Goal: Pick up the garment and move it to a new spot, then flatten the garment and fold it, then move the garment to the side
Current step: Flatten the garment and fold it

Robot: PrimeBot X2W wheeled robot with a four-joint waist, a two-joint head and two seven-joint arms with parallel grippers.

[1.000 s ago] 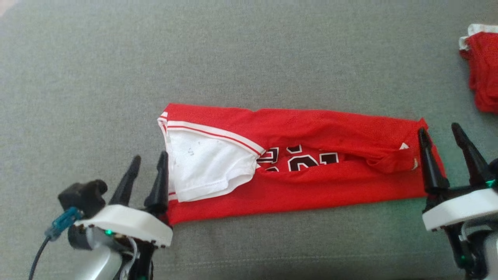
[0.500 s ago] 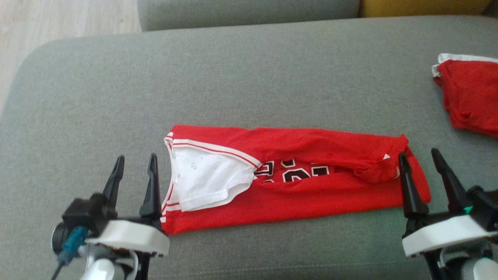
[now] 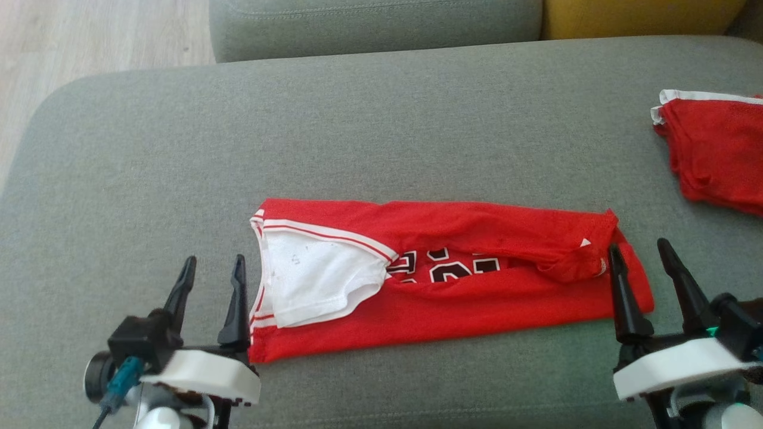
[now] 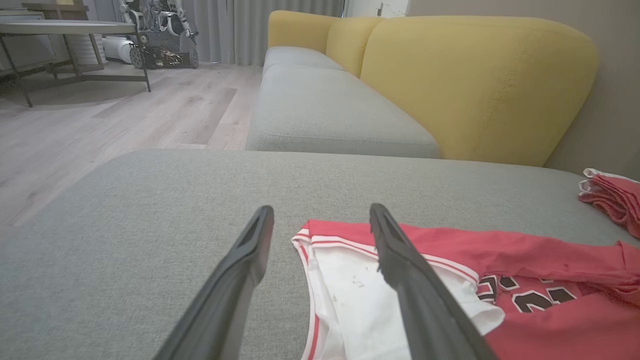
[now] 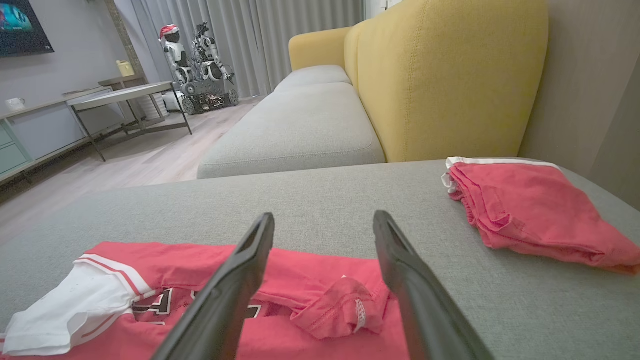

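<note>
- My left pincer (image 3: 214,259) is released, its jaws spread wide, with nothing between them. It sits at the garment's left end. The inner finger is right at the striped hem, but I cannot tell whether it touches the cloth.
- The garment (image 3: 477,298), a red jersey, lies on the grey cushion (image 3: 357,119) between my two pincers. It is already folded lengthways into a long strip. A white inner panel (image 3: 310,280) shows just to the right of my left pincer, and black numerals peek out along the middle seam.
- I judge the step in hand to be the crosswise fold, which brings one end over the other.
  - To do it well I should catch every layer at an end, not just the top one, or the strip will fall open as I lift.
  - I should lift low and lay the end down square, so that the edges meet.
- A loose bunched flap sits just left of my right pincer. I would smooth or trap it first, or it will make a lump in the fold.
- My right pincer (image 3: 638,245) is also released and empty, with its jaws wide. It is at the strip's right end, its inner finger over the red corner and its outer finger over bare cushion.
- A second red garment (image 3: 715,161) lies well beyond and to the right of that pincer. I should keep clear of it when I set the jersey aside.
</note>
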